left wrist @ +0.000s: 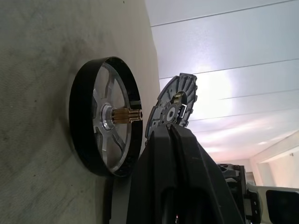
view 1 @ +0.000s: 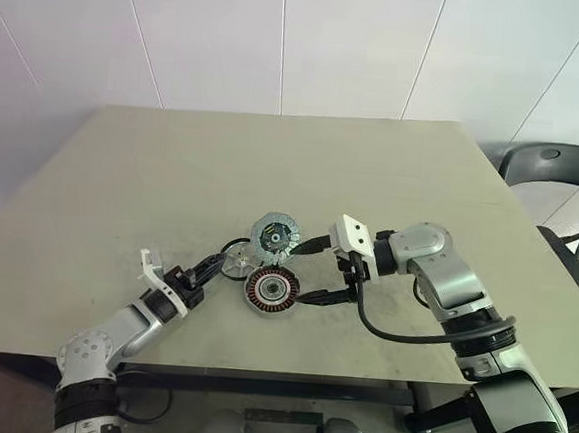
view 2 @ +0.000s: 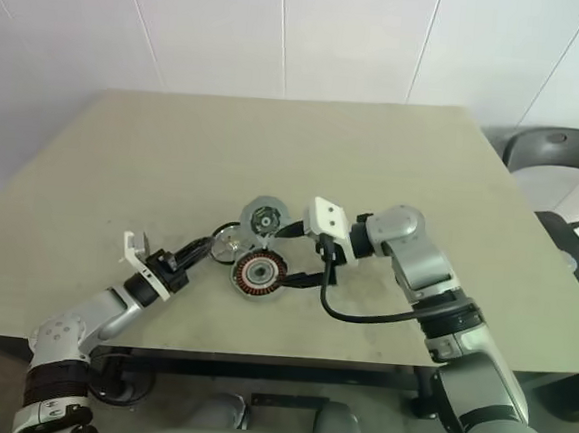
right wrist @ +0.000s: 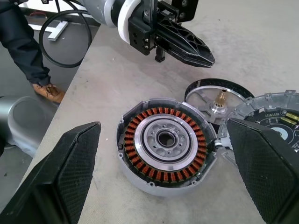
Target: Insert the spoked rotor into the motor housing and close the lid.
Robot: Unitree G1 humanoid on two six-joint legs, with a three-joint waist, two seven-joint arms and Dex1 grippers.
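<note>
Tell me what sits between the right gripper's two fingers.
The motor housing sits on the table between the open right gripper's fingers, untouched, as the right wrist view shows. The lid lies partly behind the far finger.

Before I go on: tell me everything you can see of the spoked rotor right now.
The spoked rotor is a thin black ring with pale silver spokes meeting at a hub that carries a small brass-coloured toothed shaft. It lies flat on the table, shaft up, not yet inserted, just beyond the motor housing and beside the lid, whose edge overlaps it in the right wrist view. The left claw, shut, is at its rim; whether it pinches the rim cannot be told.
</note>
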